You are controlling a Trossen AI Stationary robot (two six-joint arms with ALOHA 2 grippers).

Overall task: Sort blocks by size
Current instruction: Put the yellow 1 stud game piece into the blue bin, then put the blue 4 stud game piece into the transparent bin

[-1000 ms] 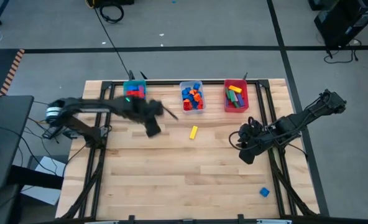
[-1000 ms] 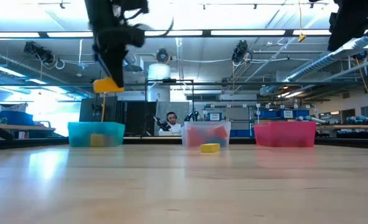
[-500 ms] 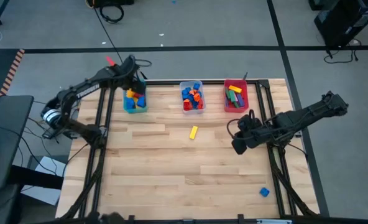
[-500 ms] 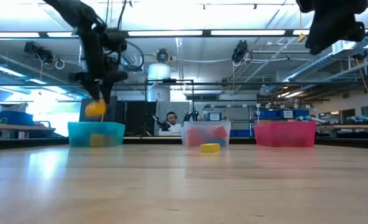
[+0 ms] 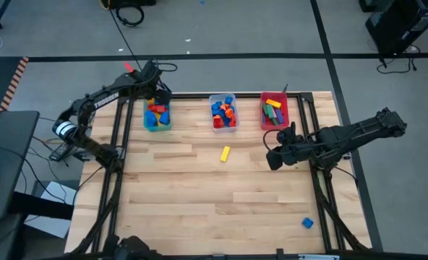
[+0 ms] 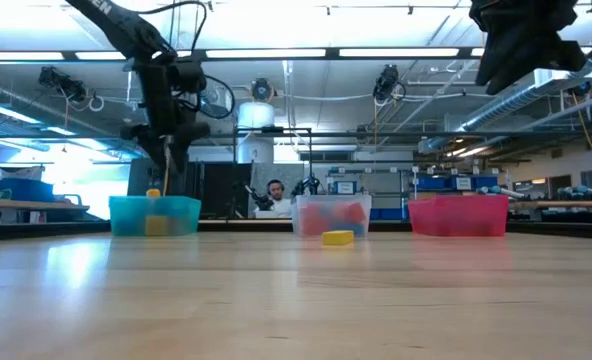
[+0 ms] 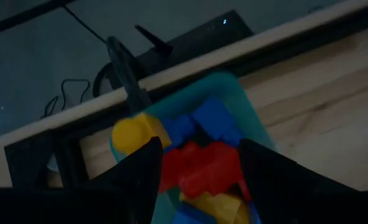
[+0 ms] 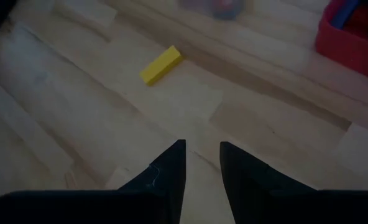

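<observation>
Yellow bar block [image 5: 225, 152] lies loose mid-table, its long axis running toward the bins. Right gripper [image 5: 275, 159], nearer, jaws slightly parted and empty, hovers well to the right of it; left gripper [image 5: 153, 96] hangs spread, empty, over the teal bin [image 5: 146, 123].

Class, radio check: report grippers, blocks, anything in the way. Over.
Left gripper open above teal bin. Right gripper empty, facing yellow block on table. Blue block lies near table's front edge. Nothing blocking.
</observation>
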